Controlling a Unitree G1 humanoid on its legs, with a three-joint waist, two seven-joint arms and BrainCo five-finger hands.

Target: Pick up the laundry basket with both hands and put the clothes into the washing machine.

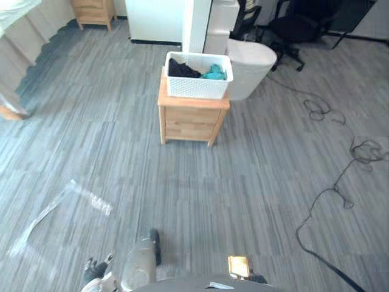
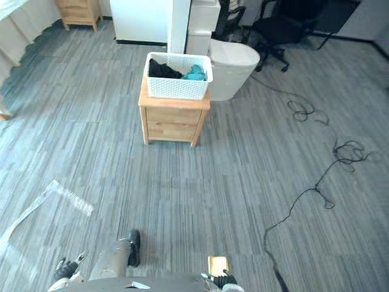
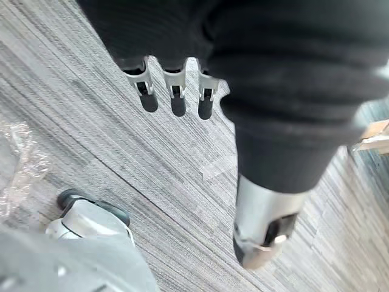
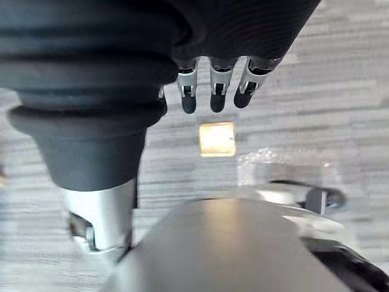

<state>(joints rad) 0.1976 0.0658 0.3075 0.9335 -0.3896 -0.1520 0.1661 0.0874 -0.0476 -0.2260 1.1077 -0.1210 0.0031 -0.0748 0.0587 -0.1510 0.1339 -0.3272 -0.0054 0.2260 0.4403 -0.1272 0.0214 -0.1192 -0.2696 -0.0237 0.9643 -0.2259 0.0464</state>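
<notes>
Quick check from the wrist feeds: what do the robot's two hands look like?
They match. The left hand and the right hand each have a black ribbed cover over back and wrist, silver fingers with rounded dark tips in a row, and a thicker silver thumb set apart.

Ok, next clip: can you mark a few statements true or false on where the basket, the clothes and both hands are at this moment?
1. The laundry basket stands on the wooden cabinet. True.
2. The basket is empty. False: dark clothes and a teal piece lie in it.
3. The left hand grips the basket. False: its fingers are straight and hold nothing.
4. The right hand is open and holds nothing. True.
</notes>
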